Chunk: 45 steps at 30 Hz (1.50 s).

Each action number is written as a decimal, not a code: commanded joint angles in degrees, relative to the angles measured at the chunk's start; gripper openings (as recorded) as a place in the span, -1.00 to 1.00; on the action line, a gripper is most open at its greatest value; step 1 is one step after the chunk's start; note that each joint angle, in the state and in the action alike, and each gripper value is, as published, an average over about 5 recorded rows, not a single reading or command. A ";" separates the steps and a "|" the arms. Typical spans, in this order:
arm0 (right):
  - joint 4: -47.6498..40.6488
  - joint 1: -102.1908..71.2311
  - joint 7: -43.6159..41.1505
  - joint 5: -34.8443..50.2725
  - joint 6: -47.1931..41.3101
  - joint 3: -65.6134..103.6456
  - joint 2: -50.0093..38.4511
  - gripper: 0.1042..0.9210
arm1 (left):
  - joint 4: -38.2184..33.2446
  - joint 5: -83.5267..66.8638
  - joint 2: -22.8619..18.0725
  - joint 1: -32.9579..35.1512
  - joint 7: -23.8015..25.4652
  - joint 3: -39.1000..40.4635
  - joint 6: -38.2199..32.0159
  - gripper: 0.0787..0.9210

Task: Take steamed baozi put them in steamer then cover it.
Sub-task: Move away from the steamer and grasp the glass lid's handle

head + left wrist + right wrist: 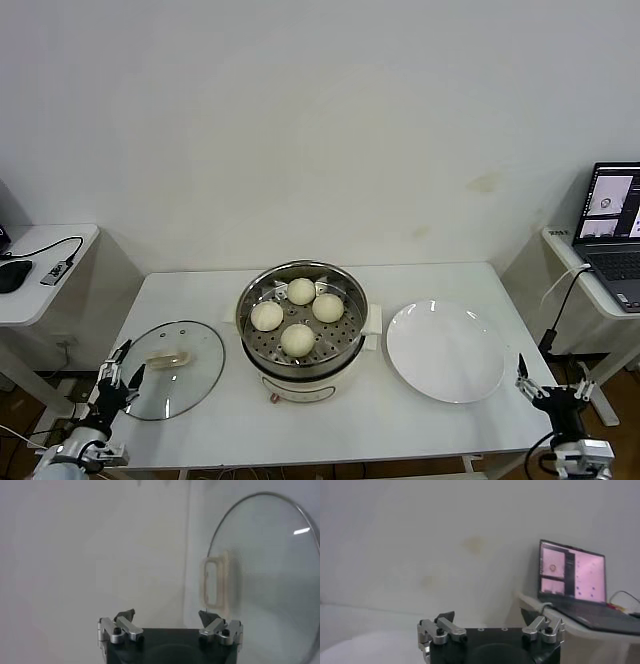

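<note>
Left end effector open beside one cover, right end effector open, four steamed baozi in one steamer, one plate

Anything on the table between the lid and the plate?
Yes. In the head view the steamer stands between the lid and the plate, uncovered, with four baozi on its tray. Bare tabletop fills the gaps on either side.

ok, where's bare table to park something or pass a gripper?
Free: the back strip behind the steamer and plate, and the front edge between the lid and plate. The plate itself is empty. Crowded: the steamer tray, four baozi. Left gripper sits open by the lid, right gripper open off the table's right corner.
</note>
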 commanded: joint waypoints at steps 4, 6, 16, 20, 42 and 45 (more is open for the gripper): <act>-0.47 -1.19 0.29 -1.38 -0.16 1.53 1.17 0.76 | 2.60 3.76 0.28 -3.55 0.27 4.01 -0.12 0.77; -0.44 -1.19 0.24 -1.44 -0.18 1.46 1.13 0.76 | 2.55 3.69 0.27 -3.52 0.28 4.11 -0.04 0.77; -0.30 -1.91 0.11 -2.09 0.18 1.12 1.26 0.76 | 5.21 3.00 0.59 -7.24 0.57 5.27 0.15 0.77; -0.11 -2.24 0.14 -2.38 0.32 1.01 1.53 0.76 | 7.52 2.55 0.61 -9.55 0.85 6.54 0.12 0.77; 0.42 -3.01 0.03 -3.91 0.70 -0.50 2.68 0.76 | 13.40 2.00 -0.10 -14.07 0.38 8.26 -0.15 0.42; 0.64 -3.16 0.01 -3.95 0.70 -0.54 2.71 0.76 | 14.11 1.78 -0.14 -14.14 0.11 8.46 -0.17 0.21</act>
